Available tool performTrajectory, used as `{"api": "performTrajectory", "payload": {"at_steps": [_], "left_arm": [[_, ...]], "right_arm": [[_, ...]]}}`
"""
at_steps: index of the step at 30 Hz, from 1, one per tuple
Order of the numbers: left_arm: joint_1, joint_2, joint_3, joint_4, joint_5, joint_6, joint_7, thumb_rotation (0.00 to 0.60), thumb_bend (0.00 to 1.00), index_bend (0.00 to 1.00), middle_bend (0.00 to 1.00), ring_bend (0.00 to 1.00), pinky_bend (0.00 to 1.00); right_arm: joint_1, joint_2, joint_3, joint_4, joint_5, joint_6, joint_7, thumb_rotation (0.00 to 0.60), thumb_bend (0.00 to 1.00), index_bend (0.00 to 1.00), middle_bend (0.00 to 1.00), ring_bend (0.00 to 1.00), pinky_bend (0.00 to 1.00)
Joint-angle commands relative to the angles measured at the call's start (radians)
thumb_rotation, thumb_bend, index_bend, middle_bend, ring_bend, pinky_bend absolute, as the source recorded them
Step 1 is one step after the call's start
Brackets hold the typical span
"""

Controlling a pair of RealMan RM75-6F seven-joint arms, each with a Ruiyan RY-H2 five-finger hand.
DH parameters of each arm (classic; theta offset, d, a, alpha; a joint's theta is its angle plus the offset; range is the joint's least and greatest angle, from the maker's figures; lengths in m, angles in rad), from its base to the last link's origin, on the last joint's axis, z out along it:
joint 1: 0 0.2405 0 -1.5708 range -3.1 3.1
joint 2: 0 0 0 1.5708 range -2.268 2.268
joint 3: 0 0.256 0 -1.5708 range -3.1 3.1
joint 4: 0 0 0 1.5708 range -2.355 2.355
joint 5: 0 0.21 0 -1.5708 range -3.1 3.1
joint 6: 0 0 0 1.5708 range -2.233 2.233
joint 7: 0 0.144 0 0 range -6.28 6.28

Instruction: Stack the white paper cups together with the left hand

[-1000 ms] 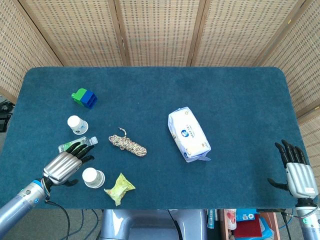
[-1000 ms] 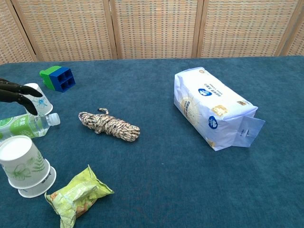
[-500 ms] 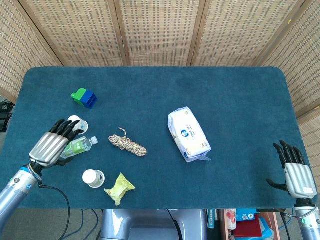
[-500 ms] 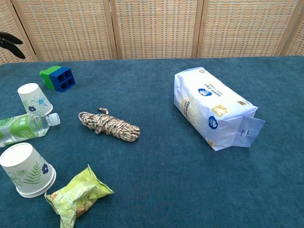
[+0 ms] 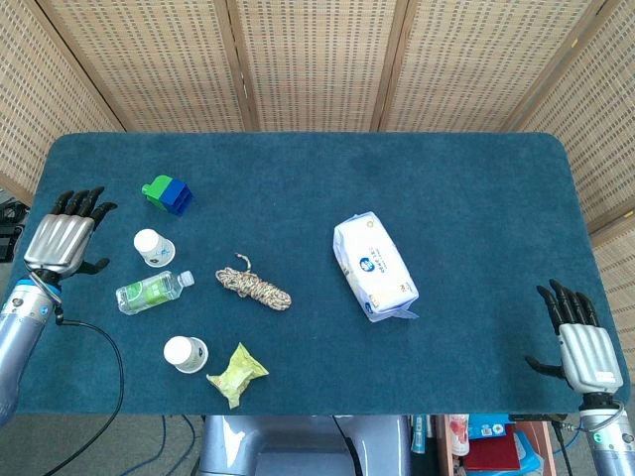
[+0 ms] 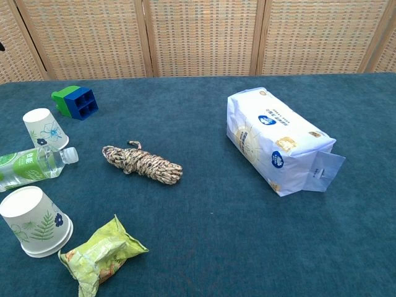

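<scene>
1. Two white paper cups are sitting upside down on the left part of the blue table (image 5: 298,178), well apart from each other
2. The far cup (image 5: 151,246) (image 6: 44,128) is standing near one blue and green block (image 5: 168,193) (image 6: 76,101)
3. The near cup (image 5: 185,353) (image 6: 34,219) is standing close to the near edge, just beside one crumpled green snack bag (image 5: 236,373) (image 6: 99,253)
4. One small water bottle (image 5: 152,292) (image 6: 31,164) with a green label is lying on its side between the two cups
5. One bundle of rope (image 5: 254,284) (image 6: 142,163) is lying right of the bottle
6. One white pack of tissues (image 5: 374,266) (image 6: 278,142) is lying further right, well apart from the cups
7. The left hand (image 5: 62,240) is hovering at the left edge of the table, near the far cup but not touching it. Its fingers are spread apart and pointing to the far side, and it is holding nothing
8. The right hand (image 5: 578,340) is hovering over the near right corner of the table. Its fingers are apart too, and it is holding nothing
9. The chest view is not showing either hand clearly
</scene>
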Motion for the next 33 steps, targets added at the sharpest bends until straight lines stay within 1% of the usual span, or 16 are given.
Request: {"api": "performTrajectory", "payload": {"at_steps": [1, 6, 11, 26, 33], "left_arm": [[-0.037, -0.051, -0.015, 0.077, -0.065, -0.060, 0.002, 0.600, 0.26, 0.19, 0.00, 0.00, 0.00], [-0.087, -0.109, -0.015, 0.166, -0.143, -0.138, 0.025, 0.600, 0.26, 0.19, 0.00, 0.00, 0.00], [-0.129, -0.163, -0.005, 0.230, -0.206, -0.184, 0.056, 0.600, 0.26, 0.23, 0.00, 0.00, 0.00], [-0.194, -0.245, 0.041, 0.315, -0.341, -0.223, 0.126, 0.600, 0.26, 0.25, 0.00, 0.00, 0.00], [-0.205, -0.287, 0.049, 0.365, -0.358, -0.231, 0.121, 0.600, 0.27, 0.26, 0.00, 0.00, 0.00]], "right_arm": [[0.001, -0.002, -0.001, 0.001, 0.002, -0.003, -0.004, 0.600, 0.00, 0.00, 0.00, 0.00, 0.00], [0.001, -0.003, 0.002, 0.004, 0.010, -0.006, -0.006, 0.600, 0.00, 0.00, 0.00, 0.00, 0.00], [0.002, -0.003, 0.004, 0.008, 0.017, -0.010, -0.002, 0.600, 0.00, 0.00, 0.00, 0.00, 0.00], [0.000, 0.001, 0.007, 0.011, 0.022, -0.009, 0.013, 0.600, 0.00, 0.00, 0.00, 0.00, 0.00], [0.001, 0.000, 0.007, 0.011, 0.024, -0.012, 0.012, 0.600, 0.00, 0.00, 0.00, 0.00, 0.00]]}}
